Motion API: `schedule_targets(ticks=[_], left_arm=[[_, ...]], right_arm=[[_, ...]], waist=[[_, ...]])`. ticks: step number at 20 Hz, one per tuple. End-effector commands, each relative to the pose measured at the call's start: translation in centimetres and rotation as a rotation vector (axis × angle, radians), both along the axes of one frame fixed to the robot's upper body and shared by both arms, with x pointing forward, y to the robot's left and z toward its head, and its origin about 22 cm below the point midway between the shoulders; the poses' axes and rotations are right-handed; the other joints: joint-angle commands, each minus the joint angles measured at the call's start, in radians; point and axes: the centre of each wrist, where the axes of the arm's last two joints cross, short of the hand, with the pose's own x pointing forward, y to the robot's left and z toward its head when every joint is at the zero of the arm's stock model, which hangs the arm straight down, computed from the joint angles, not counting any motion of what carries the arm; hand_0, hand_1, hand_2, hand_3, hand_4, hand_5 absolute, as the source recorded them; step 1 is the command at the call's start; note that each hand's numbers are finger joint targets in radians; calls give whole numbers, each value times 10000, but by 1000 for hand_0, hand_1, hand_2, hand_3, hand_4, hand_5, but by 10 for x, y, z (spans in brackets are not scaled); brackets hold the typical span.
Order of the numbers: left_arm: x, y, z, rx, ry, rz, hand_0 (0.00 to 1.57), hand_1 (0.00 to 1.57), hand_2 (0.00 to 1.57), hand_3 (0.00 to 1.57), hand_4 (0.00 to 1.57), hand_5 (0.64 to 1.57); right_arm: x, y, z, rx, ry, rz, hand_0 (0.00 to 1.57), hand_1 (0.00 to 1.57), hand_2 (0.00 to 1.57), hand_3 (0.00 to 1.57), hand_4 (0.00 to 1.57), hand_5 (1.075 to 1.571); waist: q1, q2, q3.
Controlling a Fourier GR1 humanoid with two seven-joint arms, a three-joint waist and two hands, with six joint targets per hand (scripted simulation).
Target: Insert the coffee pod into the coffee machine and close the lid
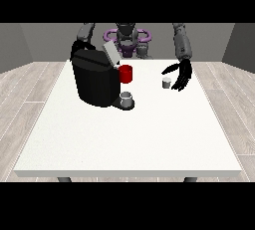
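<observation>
**Asker:** Front view first, please: what takes up the most room?

**Describer:** A large white rectangular table [124, 144] fills most of the scene, standing on a pale wood-plank floor [25, 89] with grey walls behind. The grey humanoid robot [127, 37] is small at the far edge, facing us, with purple rings at its waist.

**Asker:** And on the table?

**Describer:** The biggest thing is a boxy black coffee machine [94, 79] on the far left part of the table. Its flat grey lid [110, 53] is tilted up, so it stands open. A red cylindrical part [126, 73] shows at the machine's right side, and below it a small grey cup [127, 98] sits on the machine's dark base.

**Asker:** Where are the hands?

**Describer:** The black hand at the view's right [181, 73] hangs over the far right of the table, its fingers spread and relaxed, pointing downward, holding nothing. The hand at the view's left is partly hidden behind the machine; only part of it shows, so I cannot tell how its fingers lie.

**Asker:** And the pod?

**Describer:** The small grey-white coffee pod [167, 82] stands upright on the table, just beside the spread fingers, on their left, well apart from the machine.
</observation>
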Motion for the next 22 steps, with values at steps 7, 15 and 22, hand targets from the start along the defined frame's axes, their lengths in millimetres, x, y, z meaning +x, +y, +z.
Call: schedule_targets(ticks=[7, 15, 22], left_arm=[[4, -16, -16, 1337, -652, 72, 719, 719, 851, 619, 151, 1571], [9, -22, -19, 2498, -1503, 153, 971, 971, 1086, 863, 323, 1571], [19, -7, -3, 3053, -1241, -437, 1174, 1174, 1286, 1183, 412, 1571]], right_arm=[[-4, -1, -9, -198, 670, 84, 0, 0, 0, 0, 515, 1571], [13, -5, 6, 468, -250, 54, 0, 0, 0, 0, 500, 1571], [8, 7, 0, 443, 17, -48, 0, 0, 0, 0, 487, 1571]], waist=[[-119, -294, -3], [-194, 258, -1], [-161, 116, -1]])
